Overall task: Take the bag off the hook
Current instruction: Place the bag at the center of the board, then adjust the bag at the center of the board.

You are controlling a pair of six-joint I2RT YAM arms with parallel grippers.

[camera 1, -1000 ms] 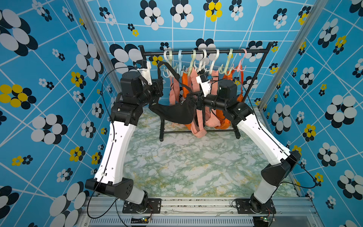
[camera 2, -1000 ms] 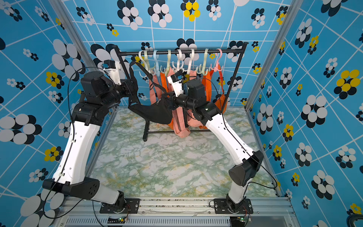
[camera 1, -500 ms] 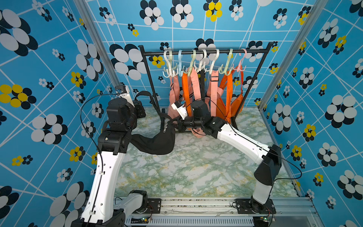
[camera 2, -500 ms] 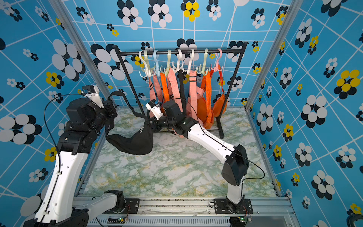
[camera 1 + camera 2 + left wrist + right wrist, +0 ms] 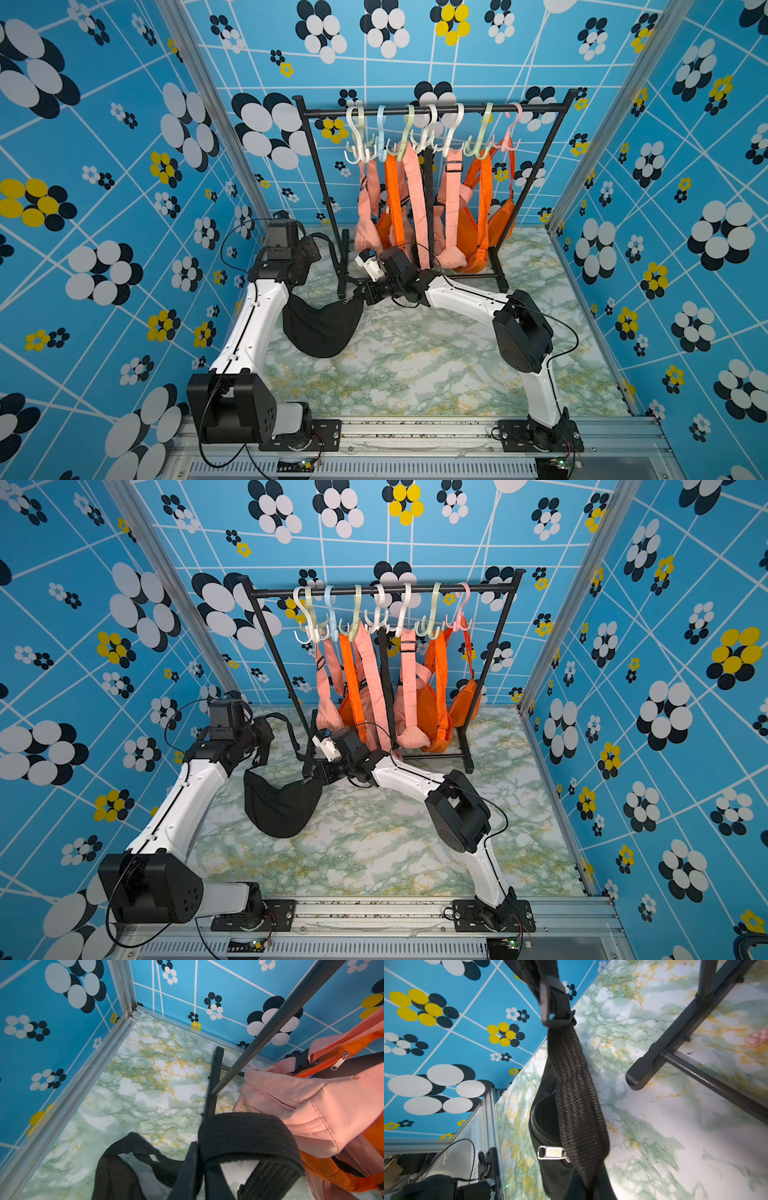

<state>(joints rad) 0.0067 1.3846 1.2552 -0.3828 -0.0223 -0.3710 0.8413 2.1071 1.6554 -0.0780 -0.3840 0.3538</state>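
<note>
Shows the black bag [image 5: 322,328] off the hooks and low in front of the rack [image 5: 432,110], just forward of the rack's foot on the robot's left, body sagging in a half-moon over the marbled counter [image 5: 415,365]. Cannot tell whether touching that surface or hanging just above it. Finds the right end effector [image 5: 365,293] clamped shut on the bag's strap at the end nearest the rack, with the silver zipper pull [image 5: 550,1152] just beside the grip in the right wrist view. Traces the black strap [image 5: 286,729] from there up in a loop to the left end effector [image 5: 261,752], farther out from that same rack foot. Sees, in the left wrist view, that strap draped across one dark finger [image 5: 185,1172]. Finds those jaws nearly closed, but cannot tell whether they are starting to open. Notes pink bags [image 5: 451,245] and orange bags [image 5: 500,220] hanging on the rack from pastel hooks [image 5: 356,143], well above the black one.
</note>
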